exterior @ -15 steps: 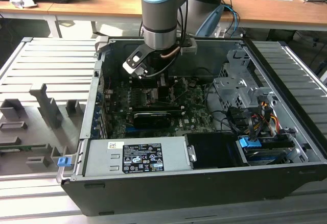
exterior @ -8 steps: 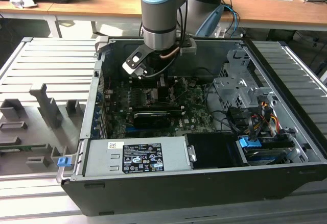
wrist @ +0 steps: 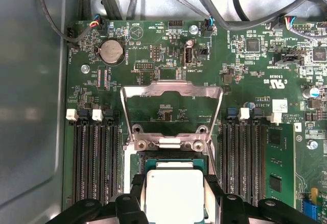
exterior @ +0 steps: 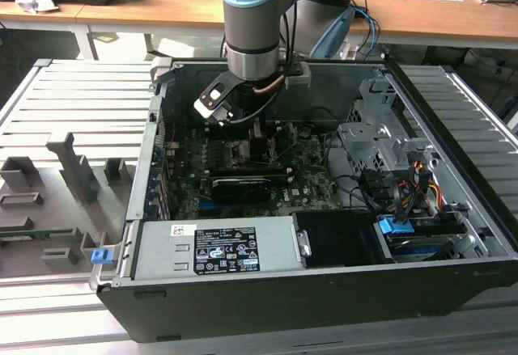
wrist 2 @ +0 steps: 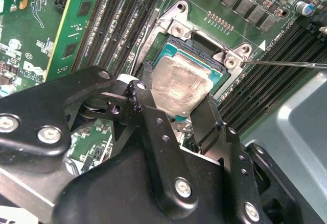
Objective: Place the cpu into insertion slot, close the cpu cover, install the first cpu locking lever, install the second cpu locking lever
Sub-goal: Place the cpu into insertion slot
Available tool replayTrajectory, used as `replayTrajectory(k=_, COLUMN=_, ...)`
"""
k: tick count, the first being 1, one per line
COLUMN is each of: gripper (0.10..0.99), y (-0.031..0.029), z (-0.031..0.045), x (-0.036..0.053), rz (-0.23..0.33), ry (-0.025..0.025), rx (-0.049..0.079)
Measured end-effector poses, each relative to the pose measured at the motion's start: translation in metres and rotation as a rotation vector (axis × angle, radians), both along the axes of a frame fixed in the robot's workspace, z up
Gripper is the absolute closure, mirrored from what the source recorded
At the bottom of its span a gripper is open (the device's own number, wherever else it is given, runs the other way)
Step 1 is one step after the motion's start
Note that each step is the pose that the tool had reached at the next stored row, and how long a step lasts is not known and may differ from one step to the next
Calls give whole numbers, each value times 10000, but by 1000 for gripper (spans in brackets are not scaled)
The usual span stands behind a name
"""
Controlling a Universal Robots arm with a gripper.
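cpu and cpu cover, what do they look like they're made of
The cpu: metal top, dull silver-grey with a soft, smeared sheen; likely plated metal, though the alloy can't be told. The cpu cover: thin sheet metal, probably steel, bright silver with glinting bent edges, raised open as a frame.

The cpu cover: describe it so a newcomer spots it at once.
Find the green motherboard in the black case. Between its banks of long black memory slots, a thin silver metal cpu cover is swung open beside the square silver-grey cpu. Only it is a frame with a cut-out centre.
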State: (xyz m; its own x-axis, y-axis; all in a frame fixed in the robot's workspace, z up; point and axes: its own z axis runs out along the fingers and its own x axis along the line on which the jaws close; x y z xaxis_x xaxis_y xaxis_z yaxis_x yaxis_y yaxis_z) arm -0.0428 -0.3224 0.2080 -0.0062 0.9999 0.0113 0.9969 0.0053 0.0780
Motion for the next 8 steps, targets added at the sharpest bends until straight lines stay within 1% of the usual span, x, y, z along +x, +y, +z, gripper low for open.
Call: replayTrajectory(k=8, gripper=545, y=3, z=-25, x=0, rz=-1, ry=-2, rx=2)
